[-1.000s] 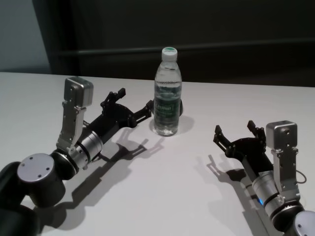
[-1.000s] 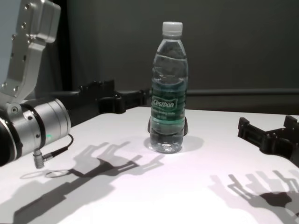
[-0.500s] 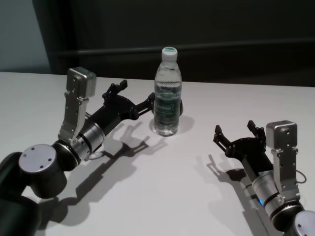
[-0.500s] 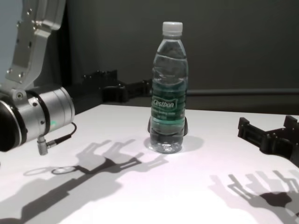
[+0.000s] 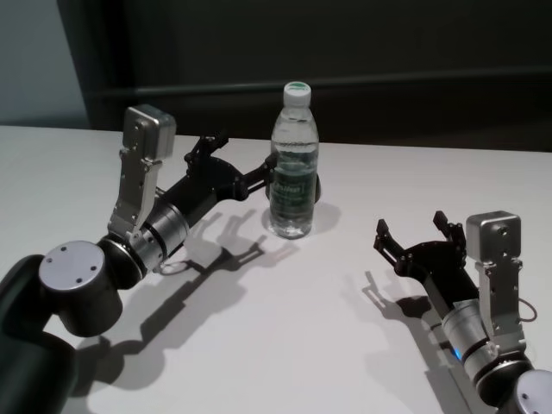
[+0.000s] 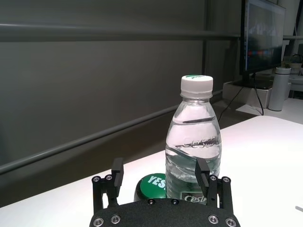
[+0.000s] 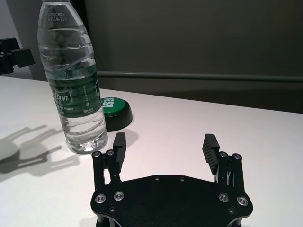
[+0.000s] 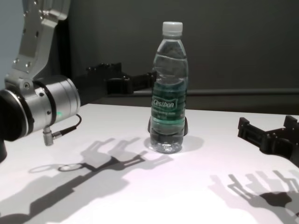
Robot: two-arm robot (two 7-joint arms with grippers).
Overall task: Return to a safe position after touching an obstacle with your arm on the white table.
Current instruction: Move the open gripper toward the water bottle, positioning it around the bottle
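The obstacle, a clear water bottle [image 5: 293, 164] with a white cap and green label, stands upright near the back middle of the white table [image 5: 276, 345]. My left gripper [image 5: 238, 160] hovers open just left of the bottle, at label height. One of its fingers [image 5: 264, 172] reaches the bottle's side; I cannot tell if they touch. In the left wrist view the bottle [image 6: 194, 142] rises right behind one finger of that gripper [image 6: 160, 168]. My right gripper [image 5: 411, 226] rests open low over the table at the front right, well apart from the bottle [image 7: 71, 80].
A low dark button with a green "YES" top [image 7: 113, 111] sits on the table right behind the bottle. A dark wall with a horizontal rail [image 5: 414, 82] runs along the table's far edge. A monitor [image 6: 262, 38] stands far off.
My left arm has risen and swung toward the back, carrying its open gripper higher, up against the bottle's left side. The bottle and right arm have not moved.
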